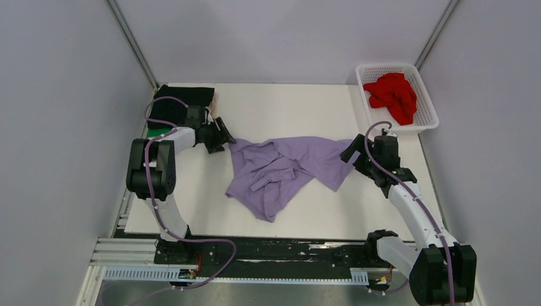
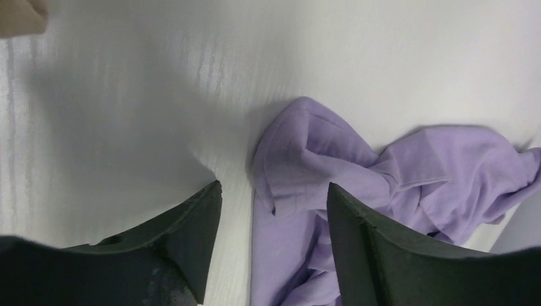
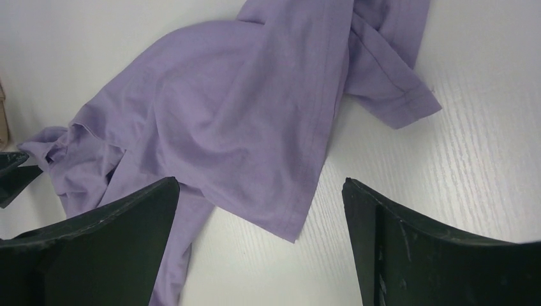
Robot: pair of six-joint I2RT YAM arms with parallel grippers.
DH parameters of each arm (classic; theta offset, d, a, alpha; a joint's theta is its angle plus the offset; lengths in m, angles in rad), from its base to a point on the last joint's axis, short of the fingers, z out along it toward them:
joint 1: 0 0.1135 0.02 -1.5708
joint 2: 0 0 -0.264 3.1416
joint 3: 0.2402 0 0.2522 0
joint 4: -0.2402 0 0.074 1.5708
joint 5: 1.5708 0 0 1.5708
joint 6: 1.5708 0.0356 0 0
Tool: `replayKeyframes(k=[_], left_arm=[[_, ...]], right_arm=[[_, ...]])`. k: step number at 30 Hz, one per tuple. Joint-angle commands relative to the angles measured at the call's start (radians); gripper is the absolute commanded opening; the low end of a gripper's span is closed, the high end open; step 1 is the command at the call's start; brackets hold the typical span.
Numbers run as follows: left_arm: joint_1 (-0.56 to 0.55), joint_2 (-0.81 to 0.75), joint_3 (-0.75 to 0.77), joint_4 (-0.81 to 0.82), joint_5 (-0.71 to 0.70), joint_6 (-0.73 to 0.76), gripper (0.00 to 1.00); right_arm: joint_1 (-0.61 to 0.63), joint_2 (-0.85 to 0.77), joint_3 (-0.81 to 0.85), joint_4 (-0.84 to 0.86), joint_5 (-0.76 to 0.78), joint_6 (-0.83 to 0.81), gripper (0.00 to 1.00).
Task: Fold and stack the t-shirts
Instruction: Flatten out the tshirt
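This is a robot test cell in a lab, not a home. A white table (image 1: pixel 306 102) fills the middle of the top view. It is boxed in on the left, back and right by plain pale wall panels (image 1: pixel 64 95), with bare metal struts (image 1: pixel 132 41) at the upper corners. Along the bottom edge, a slotted metal rail (image 1: pixel 121 250) carries two black-and-white robot arms (image 1: pixel 167 185) with loose purple cables (image 1: pixel 148 172). The only household things are a purple shirt (image 1: pixel 281 169) at centre, a black cloth at upper left and a white plastic basket (image 1: pixel 386 65) with red clothes in it at upper right.
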Motion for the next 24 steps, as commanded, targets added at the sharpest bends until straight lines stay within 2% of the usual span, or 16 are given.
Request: replayKeyframes(k=[1,6,11,13,14,19,24], left_arm=[[-0.001,0.045,0.053,0.040,0.052,0.009,0.63],[-0.004,0.084,0.062,0.081,0.088,0.003,0.56],[-0.016,0.111,0.085,0.096,0.102,0.017,0.38],[-0.019,0.122,0.099,0.088,0.105,0.032,0.17],[-0.019,0.122,0.106,0.082,0.091,0.047,0.03],[-0.019,0.029,0.044,0.110,0.065,0.085,0.00],[-0.023,-0.094,-0.049,0.155,0.072,0.097,0.00]], right_arm=[[0.005,-0.026,-0.025,0.066,-0.072,0.043,0.99],[0.069,0.002,-0.031,0.040,-0.048,0.041,1.00],[0.179,0.044,-0.034,0.025,0.001,0.053,1.00],[0.214,0.074,-0.033,0.022,0.011,0.053,0.99],[0.235,0.088,-0.031,0.019,0.011,0.055,0.98],[0.327,0.178,0.007,-0.038,0.124,0.057,0.91],[0.342,0.267,0.029,-0.063,0.119,0.087,0.82]])
